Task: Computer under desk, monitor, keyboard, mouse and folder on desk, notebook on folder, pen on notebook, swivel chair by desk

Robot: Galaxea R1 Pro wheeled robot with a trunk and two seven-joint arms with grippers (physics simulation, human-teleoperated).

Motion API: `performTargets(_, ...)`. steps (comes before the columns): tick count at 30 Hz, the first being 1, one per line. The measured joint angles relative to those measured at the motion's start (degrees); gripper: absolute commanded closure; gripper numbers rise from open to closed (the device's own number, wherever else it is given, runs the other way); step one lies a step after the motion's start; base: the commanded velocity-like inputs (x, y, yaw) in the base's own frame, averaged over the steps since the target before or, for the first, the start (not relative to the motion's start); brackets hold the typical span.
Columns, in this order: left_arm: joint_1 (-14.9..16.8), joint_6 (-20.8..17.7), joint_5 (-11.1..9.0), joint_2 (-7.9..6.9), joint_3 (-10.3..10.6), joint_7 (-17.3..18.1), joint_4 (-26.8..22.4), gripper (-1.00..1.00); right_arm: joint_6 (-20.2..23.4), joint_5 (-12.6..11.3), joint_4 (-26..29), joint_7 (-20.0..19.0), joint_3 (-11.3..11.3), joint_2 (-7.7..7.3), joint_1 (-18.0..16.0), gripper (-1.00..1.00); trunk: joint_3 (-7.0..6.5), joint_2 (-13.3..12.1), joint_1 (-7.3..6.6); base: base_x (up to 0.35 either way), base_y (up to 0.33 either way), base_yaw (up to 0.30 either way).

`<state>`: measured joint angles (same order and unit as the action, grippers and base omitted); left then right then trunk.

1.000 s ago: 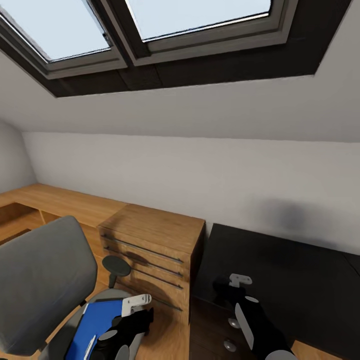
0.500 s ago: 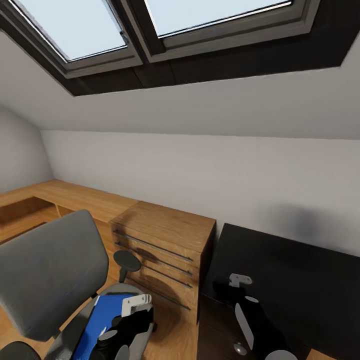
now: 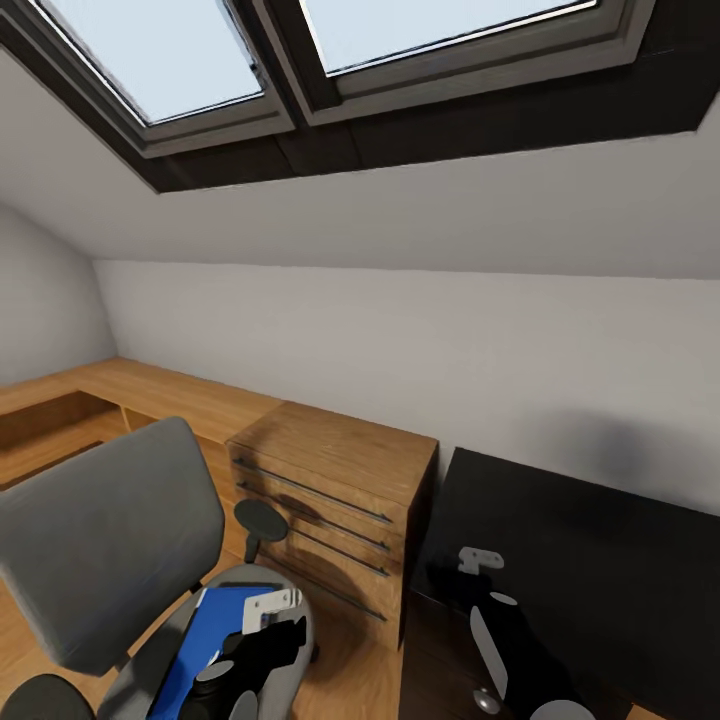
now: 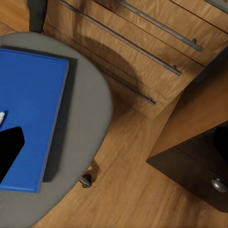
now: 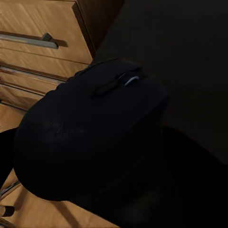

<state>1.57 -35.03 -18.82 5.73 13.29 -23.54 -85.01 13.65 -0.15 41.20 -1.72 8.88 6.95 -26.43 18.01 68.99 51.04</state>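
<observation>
Mouse (image 5: 90, 137) in R tool (image 3: 462, 578), above desk (image 3: 590, 560) | L tool (image 3: 268, 625) grip unclear, over folder (image 4: 28, 114)

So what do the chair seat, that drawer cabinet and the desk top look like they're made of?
Swivel chair seat: matte grey fabric, probably, no shine. Cabinet: light wood or veneer, visible grain, slim metal-looking bar handles. Desk top: smooth black, possibly laminate; faint sheen.

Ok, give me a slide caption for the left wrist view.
Blue folder lying flat on the grey swivel chair seat, beside a wooden drawer cabinet.
</observation>
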Motion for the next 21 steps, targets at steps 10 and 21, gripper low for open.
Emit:
performTargets(10, 0.0, 0.0, 0.0, -0.08, 0.0, 0.1, 0.0, -1.0, -0.1, 0.0, -0.2, -0.1, 0.0, -0.14, 0.0, 1.0, 0.0, 0.0, -0.01, 0.179, 0.0, 0.002)
performTargets(21, 0.0, 0.0, 0.0, 0.0, 0.2, 0.1, -0.2, -1.0, -2.0, 0.3, -5.4, -0.1, -0.1, -0.23, -0.3, 1.0, 0.0, 0.0, 0.0, 0.012, 0.0, 0.0)
